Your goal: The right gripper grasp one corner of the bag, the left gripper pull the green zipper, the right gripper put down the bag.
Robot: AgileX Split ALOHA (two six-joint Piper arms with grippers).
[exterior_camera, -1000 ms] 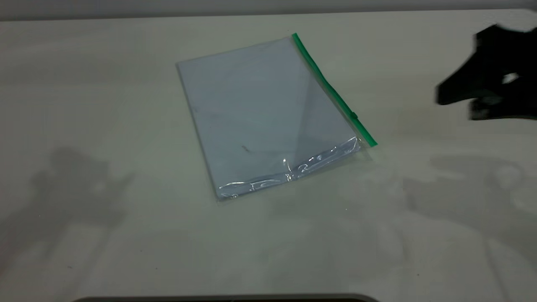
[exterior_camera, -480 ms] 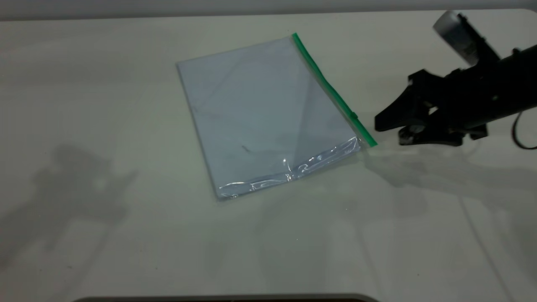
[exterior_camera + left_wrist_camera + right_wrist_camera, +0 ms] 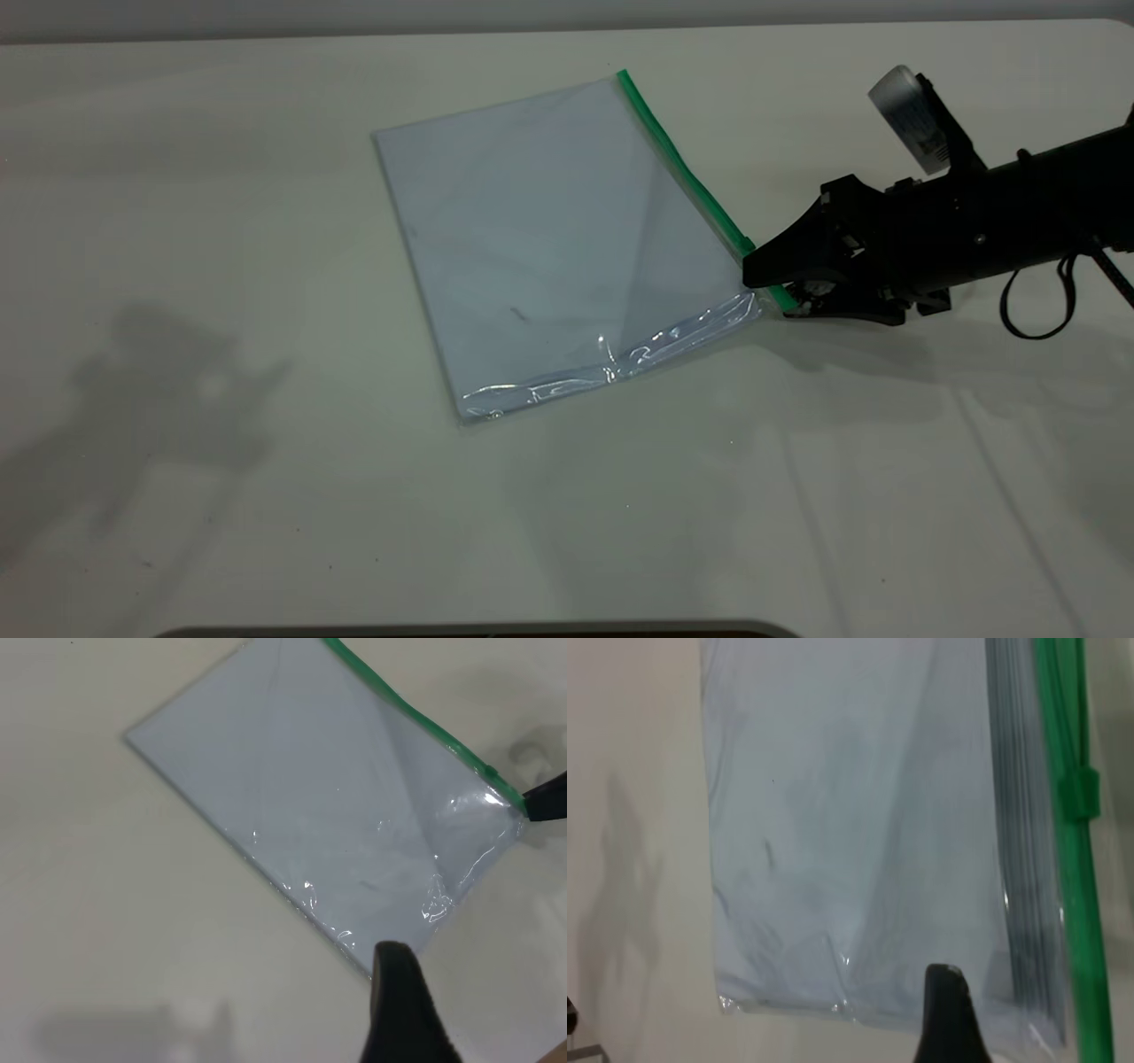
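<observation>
bag (image 3: 549, 239): pale sheet inside, flat | right hand (image 3: 769, 288): spread at corner

Dim, even light is falling from above, casting soft grey shadows across the table (image 3: 266, 496), while glare is glinting on the bag's (image 3: 549, 239) crinkled edge.

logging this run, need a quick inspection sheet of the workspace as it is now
surface: pale table, shadows only
job's things: bag lies flat; green zipper along its edge, slider near the crinkled end
clutter: nothing seen
grippers: right gripper at the corner of the bag, fingers apart around it; left gripper held high off to the side of the bag, one finger showing
cables: black cable loops under the right arm
surroundings: nothing seen
</observation>
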